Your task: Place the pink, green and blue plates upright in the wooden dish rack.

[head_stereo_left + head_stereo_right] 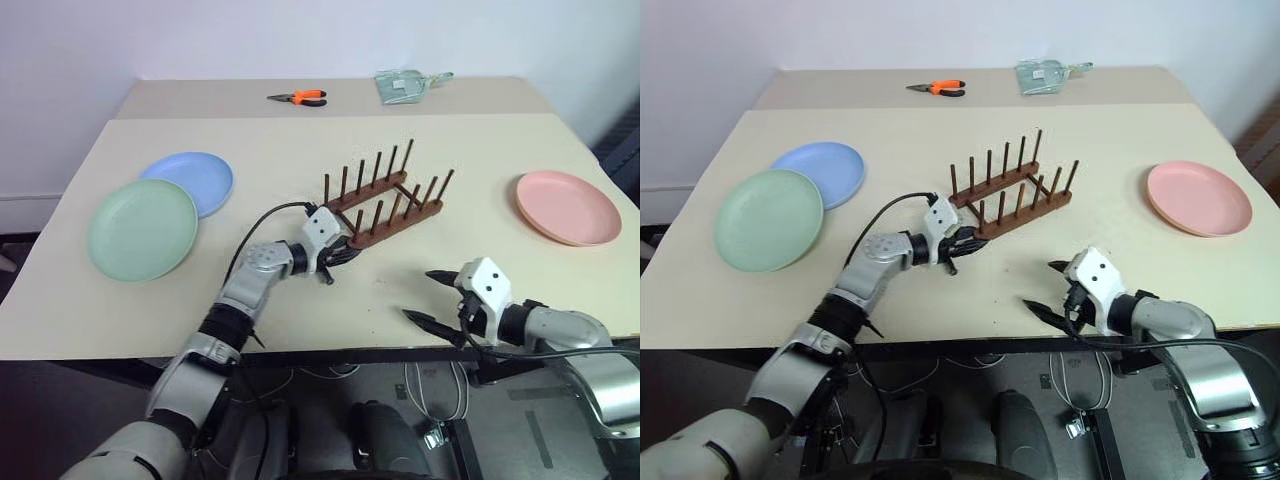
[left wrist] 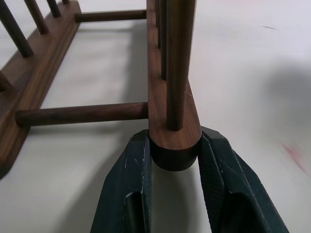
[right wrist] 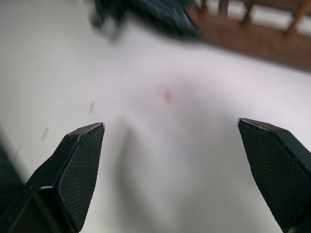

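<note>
the left tool (image 2: 173, 162) holds the near end of one rail of the wooden dish rack (image 1: 385, 205); the right tool (image 1: 428, 297), at its 5 o'clock, stands wide over the surface (image 1: 300, 310).

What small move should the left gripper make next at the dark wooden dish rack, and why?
Probably a short pull or turn of the dark brown wooden dish rack. In the left wrist view, the left gripper has its two black fingers closed around the rounded end of one base rail. No plate stands in it yet, and the right gripper is open, apart.
</note>
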